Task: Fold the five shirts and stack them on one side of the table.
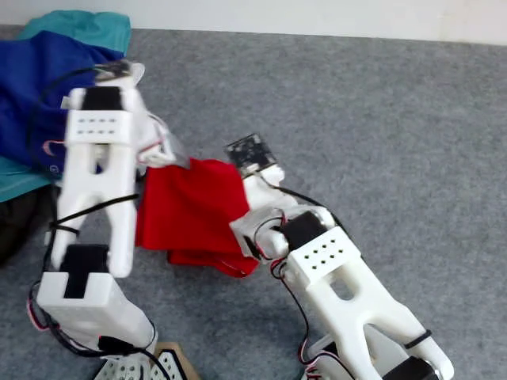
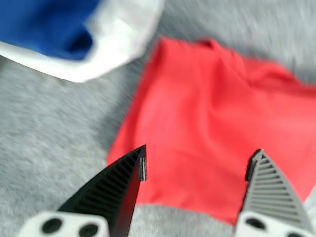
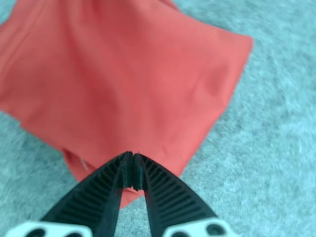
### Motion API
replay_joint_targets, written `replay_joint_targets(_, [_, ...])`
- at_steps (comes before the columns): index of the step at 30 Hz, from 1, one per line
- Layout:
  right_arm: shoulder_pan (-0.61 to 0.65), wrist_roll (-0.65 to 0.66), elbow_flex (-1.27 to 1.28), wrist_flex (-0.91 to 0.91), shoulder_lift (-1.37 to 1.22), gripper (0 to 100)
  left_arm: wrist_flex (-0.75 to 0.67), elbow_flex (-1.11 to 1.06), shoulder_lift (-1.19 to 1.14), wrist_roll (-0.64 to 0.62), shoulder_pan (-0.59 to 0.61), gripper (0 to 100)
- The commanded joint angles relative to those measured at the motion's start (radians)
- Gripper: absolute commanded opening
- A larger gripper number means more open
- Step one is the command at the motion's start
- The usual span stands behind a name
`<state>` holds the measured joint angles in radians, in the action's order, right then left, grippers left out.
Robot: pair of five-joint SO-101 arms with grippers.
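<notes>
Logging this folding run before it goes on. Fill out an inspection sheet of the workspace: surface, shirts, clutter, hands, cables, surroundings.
Surface: grey carpet-like table top, nothing spilled.
Job's things: red shirt folded over mid-table; blue shirt lying on teal shirt at the far corner by the left arm; dark cloth beside them, kind unclear.
Clutter: tan board corner by the left arm's base.
Hands: left hand open above the red shirt; right hand shut over its edge.
Cables: black cables run along both arms.
Surroundings: pale wall behind the table.
</notes>
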<state>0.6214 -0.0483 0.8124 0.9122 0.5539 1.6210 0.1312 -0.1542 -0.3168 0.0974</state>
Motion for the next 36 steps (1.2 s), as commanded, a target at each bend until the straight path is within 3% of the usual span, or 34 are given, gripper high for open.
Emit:
replay_joint_targets(1, [-0.054, -0.052, 0.025, -0.077, 0.002, 0.6, -0.072, -0.136, -0.001, -0.003, -0.077, 33])
replay_joint_targets(5, [-0.064, -0.092, 0.039, -0.099, 0.002, 0.7, -0.281, -0.337, -0.001, -0.002, -0.039, 33])
replay_joint_targets(8, [-0.064, -0.092, 0.036, -0.102, 0.002, 3.9, -0.351, -0.395, -0.001, -0.002, -0.004, 33])
replay_joint_targets(13, [-0.065, -0.092, 0.036, -0.105, 0.001, 13.1, -0.396, -0.440, -0.002, -0.002, 0.053, 33])
replay_joint_targets(25, [-0.085, -0.092, 0.096, -0.229, -0.002, 13.1, -0.416, -0.467, 0.001, 0.057, 0.073, 33])
replay_joint_targets(31, [-0.111, -0.133, 0.028, -0.223, -0.182, 13.6, -0.419, -0.466, -0.001, 0.060, 0.073, 33])
replay_joint_targets(36, [-0.111, -0.155, -0.090, -0.197, -0.361, 26.3, -0.422, -0.466, -0.001, 0.061, 0.073, 33])
